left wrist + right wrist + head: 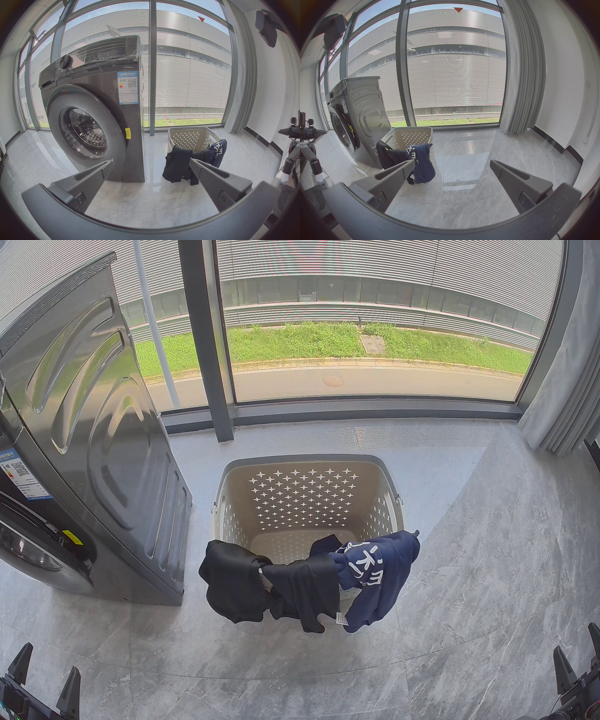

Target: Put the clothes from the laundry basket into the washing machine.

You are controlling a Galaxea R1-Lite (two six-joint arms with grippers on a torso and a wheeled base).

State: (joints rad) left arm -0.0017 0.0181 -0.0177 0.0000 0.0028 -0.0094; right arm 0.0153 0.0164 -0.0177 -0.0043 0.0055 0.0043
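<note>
A beige laundry basket (pixel 304 490) stands on the floor before the window. Over its near rim hang a black garment (pixel 262 587) and a navy garment with white print (pixel 378 574). To its left stands the grey washing machine (pixel 94 427), whose round door (pixel 86 132) looks closed in the left wrist view. My left gripper (pixel 45 674) sits low at the near left, open and holding nothing, well short of the basket. Far at the near right, my right gripper (pixel 578 652) is open too. Basket (pixel 407 139) and clothes (pixel 420 159) appear in the right wrist view.
A dark window post (pixel 206 340) rises behind the basket. A grey curtain (pixel 572 377) hangs at the far right. Bare marble floor (pixel 475 565) stretches between me and the basket and to its right.
</note>
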